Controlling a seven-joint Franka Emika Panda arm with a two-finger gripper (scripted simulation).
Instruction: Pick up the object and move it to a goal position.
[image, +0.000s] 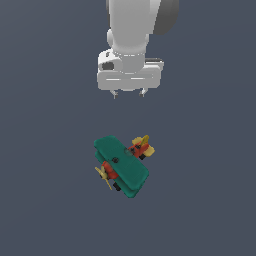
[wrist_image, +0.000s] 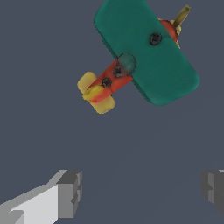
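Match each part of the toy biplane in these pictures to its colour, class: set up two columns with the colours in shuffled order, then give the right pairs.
Parts of the toy biplane:
1. wings
2. body
3. propeller
4. wheels

Colours:
A. yellow
B. black
C. teal-green
D. red-orange

Pairs: 1-C, 2-D, 3-A, 4-B

Nothing readable anywhere here, no text, labels, numbers or logos on anything I can see.
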